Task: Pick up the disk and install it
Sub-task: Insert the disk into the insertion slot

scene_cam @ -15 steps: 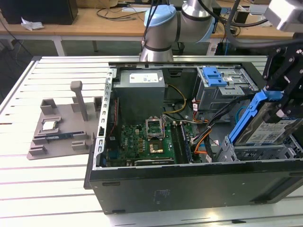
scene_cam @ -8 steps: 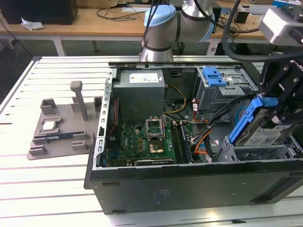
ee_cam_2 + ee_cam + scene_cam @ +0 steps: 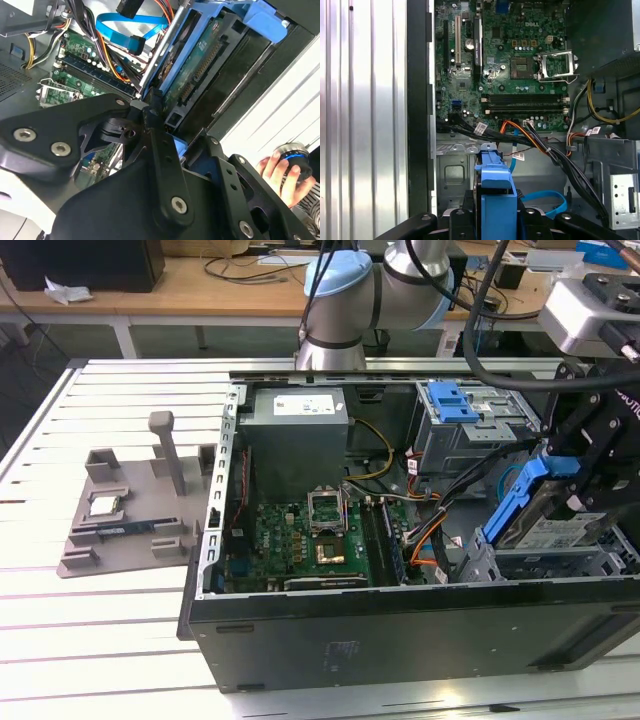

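White slatted table (image 3: 120,640) carries an open computer case (image 3: 400,630) lying on its side, and a grey plastic fixture (image 3: 125,515) sits close beside it toward the exterior view's left. Behind stands a wooden bench with cables and the arm's base (image 3: 335,310).

Inside the case lie the green motherboard (image 3: 310,540) with its bare processor socket (image 3: 522,67), the grey power supply (image 3: 295,445), and a metal cage topped by a blue bracket (image 3: 450,400).

At the exterior view's right, the claw (image 3: 575,475) hangs over the end of the case and pinches the disk (image 3: 545,520), pressing on its blue carrier from both sides. The disk is tilted steeply, one end high and its lower end down among the grey bay walls (image 3: 480,560) at the case's corner; its labelled face shows in the exterior view. In the second wrist view the disk (image 3: 205,65) shows its circuit-board side and connector row, framed by the blue carrier, next to a blue flat cable (image 3: 127,30). In the first wrist view the carrier's blue end (image 3: 495,200) sits between the black fingers (image 3: 460,220), above the bay floor.

A person's hand (image 3: 280,172) grips a knobbed device near the table edge.
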Available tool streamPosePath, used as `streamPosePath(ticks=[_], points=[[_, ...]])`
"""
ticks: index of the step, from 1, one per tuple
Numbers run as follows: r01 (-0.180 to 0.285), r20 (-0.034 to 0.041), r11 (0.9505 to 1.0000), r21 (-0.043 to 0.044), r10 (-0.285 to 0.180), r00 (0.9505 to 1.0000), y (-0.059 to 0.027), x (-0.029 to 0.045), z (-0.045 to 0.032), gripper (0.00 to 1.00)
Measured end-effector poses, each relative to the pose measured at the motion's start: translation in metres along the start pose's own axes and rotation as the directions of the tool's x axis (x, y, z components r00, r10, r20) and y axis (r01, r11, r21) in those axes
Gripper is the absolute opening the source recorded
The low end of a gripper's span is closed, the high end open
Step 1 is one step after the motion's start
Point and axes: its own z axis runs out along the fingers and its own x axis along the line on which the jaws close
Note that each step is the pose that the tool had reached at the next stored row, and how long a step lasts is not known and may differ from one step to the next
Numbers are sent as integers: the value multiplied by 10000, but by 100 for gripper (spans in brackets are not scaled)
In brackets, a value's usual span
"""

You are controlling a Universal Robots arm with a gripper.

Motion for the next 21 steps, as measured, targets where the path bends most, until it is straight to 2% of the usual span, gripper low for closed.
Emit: streamPosePath(ticks=[4, 5, 13, 14, 15, 16, 17, 18, 21], points=[[-1, -1, 10000, 0, 1, 10000, 0, 0, 0, 38], [0, 1, 10000, 0, 0, 10000, 0, 0, 1, 45], [0, 0, 10000, 0, 0, 10000, 0, 0, 4, 43], [0, 0, 10000, 0, 0, 10000, 0, 0, 4, 36], [0, 0, 10000, 0, 0, 10000, 0, 0, 4, 24], [0, 0, 10000, 0, 0, 10000, 0, 0, 5, 18], [0, 0, 10000, 0, 0, 10000, 0, 0, 5, 18], [0, 0, 10000, 0, 0, 10000, 0, 0, 5, 12], [0, 1, 10000, 0, 0, 10000, 0, 0, 6, 11]])
